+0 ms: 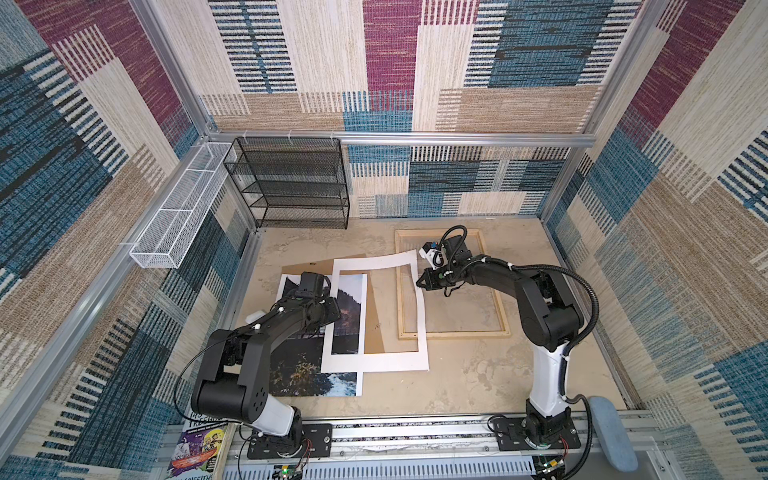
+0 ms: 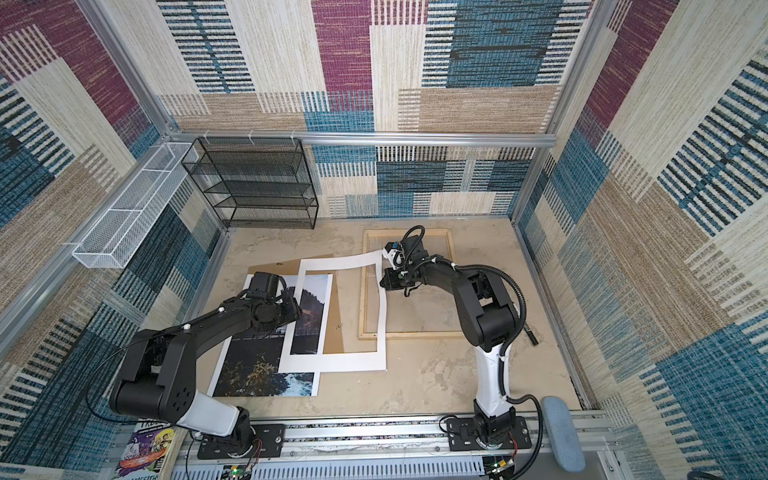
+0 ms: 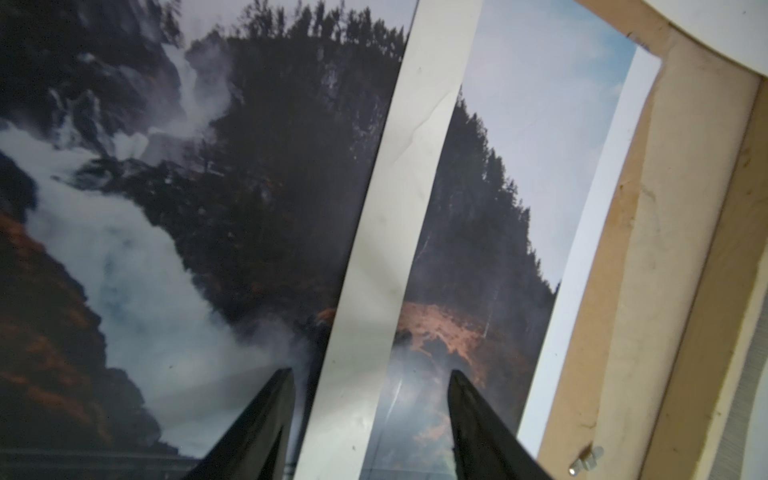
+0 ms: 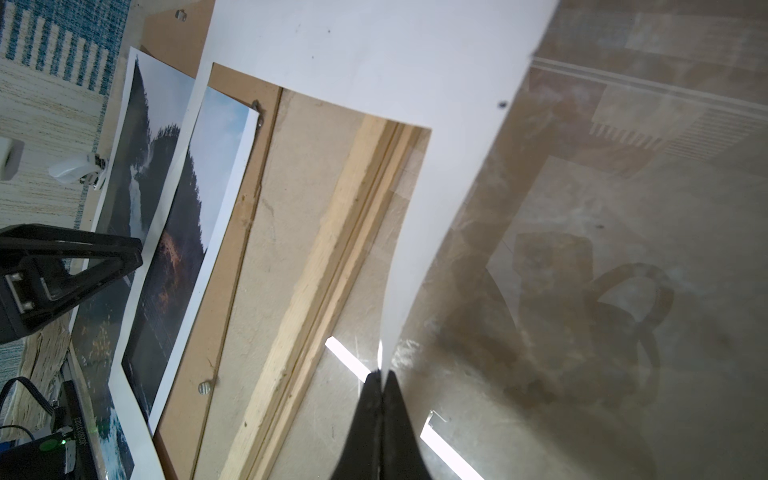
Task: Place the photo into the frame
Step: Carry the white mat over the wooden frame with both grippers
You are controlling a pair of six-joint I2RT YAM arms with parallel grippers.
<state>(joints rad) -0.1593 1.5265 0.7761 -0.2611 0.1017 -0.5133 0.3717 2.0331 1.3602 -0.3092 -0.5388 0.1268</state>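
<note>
On the table [image 1: 478, 374], the right gripper [image 4: 380, 376] pinches the lifted white mat [image 1: 376, 360] above the frame [image 1: 455, 333]; the left gripper [image 3: 370, 372] hovers, fingers apart, over the photo [image 1: 291, 357].

Woven patchwork panels [image 1: 519, 50] in blue, magenta, cream and tan cover the walls on three sides in both top views, held by aluminium rails [image 1: 457, 138]. A black mesh shelf rack [image 1: 291, 183] sits against the back wall, left of centre. Beside it a long white mesh basket [image 1: 178, 216] hangs along the left rail. The desk [image 1: 478, 374] is mottled beige under even light. At the lower left edge lies a colourful comic book [image 1: 199, 449]; at the lower right, a grey-blue pad [image 1: 611, 436].
</note>
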